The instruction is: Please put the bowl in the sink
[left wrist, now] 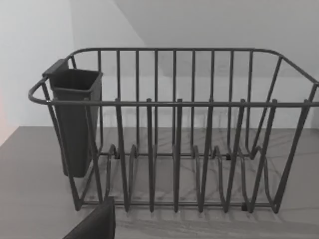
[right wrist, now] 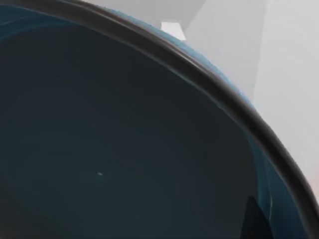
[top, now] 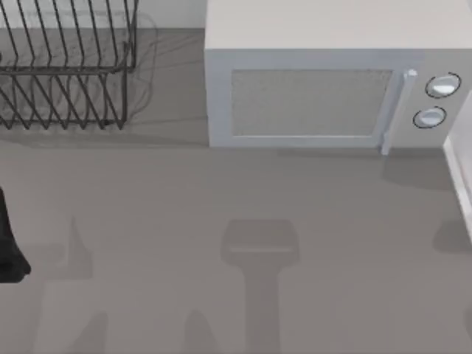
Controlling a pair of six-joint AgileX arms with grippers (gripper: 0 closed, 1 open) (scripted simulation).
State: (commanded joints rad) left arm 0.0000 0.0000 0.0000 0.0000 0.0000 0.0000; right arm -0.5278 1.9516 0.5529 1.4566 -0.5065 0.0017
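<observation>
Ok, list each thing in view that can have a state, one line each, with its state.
microwave: door shut, standing at the back of the table.
dish rack: upright, slots empty.
cutlery cup: hanging upright on the dish rack's end wall; what is inside is hidden.
bowl: very close to the right wrist camera, inside empty and facing it.
left arm: at the table's left edge.
</observation>
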